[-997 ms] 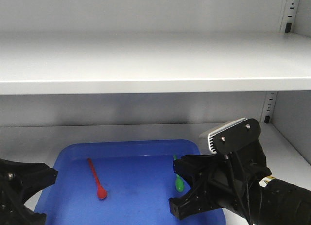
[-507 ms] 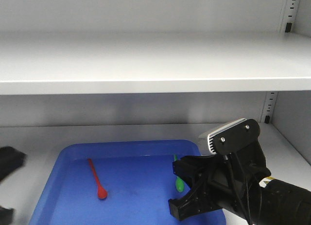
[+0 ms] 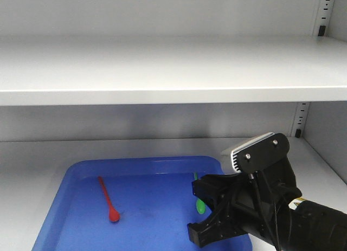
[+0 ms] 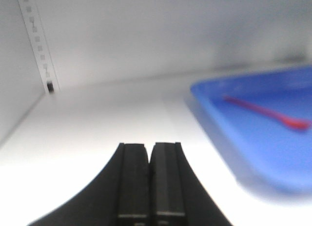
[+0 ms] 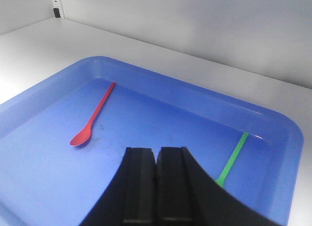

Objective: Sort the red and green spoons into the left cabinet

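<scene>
Withdrawing from the lower left of the front view, the left tool [image 4: 147,179] has gone from that picture since a second ago; its own wrist view shows it pressed closed and empty over the pale grey cabinet shelf [image 3: 162,145], beside the shallow blue plastic tray [image 3: 146,165].

The right tool [image 5: 156,187] has barely moved and sits closed on nothing well above the tray.

Both thin plastic spoons lie flat in the tray: the red spoon [image 3: 107,199] at centre left, the green spoon [image 3: 199,204] at centre right, partly hidden by the right arm in the front view.

Judging from this, the placing looks done and the left arm is clearing away.

No brand, label or readable writing shows anywhere.
</scene>
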Motion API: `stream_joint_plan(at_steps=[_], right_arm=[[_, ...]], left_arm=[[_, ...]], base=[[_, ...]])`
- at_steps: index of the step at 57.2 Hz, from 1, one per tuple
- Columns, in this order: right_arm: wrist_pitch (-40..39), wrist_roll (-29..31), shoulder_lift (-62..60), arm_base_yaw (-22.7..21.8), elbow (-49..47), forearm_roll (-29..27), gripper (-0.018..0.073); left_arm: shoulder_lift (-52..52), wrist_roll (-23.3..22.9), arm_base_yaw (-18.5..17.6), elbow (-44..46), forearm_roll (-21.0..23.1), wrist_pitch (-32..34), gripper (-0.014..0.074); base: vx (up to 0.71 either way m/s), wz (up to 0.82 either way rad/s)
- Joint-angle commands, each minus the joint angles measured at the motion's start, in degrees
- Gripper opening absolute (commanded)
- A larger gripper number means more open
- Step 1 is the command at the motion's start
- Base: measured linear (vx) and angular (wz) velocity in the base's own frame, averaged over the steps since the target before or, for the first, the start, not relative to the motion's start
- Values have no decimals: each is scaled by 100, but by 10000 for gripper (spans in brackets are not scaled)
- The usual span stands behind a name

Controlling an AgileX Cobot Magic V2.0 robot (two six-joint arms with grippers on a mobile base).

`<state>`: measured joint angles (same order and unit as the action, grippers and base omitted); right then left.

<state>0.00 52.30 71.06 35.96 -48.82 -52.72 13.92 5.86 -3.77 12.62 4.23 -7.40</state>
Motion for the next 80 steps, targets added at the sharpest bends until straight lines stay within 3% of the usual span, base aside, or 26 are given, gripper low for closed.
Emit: stream_joint_plan(at_steps=[1, 14, 76, 80], right_arm=[[-228, 9, -145, -10, -167, -12, -4], [-220, 9, -145, -10, -167, -12, -4], [-189, 15, -106, -10, -167, -6, -4], [-209, -201, 2, -10, -167, 106, -4]], left_arm=[[-346, -69, 14, -386, -11, 655, -3], [-1332, -177, 14, -1501, 9, 1545, -3], [-1557, -170, 14, -1510, 9, 1358, -3], [-1557, -170, 14, -1510, 9, 1358, -3]], base=[[0, 0], [0, 0], [0, 0], [0, 0]])
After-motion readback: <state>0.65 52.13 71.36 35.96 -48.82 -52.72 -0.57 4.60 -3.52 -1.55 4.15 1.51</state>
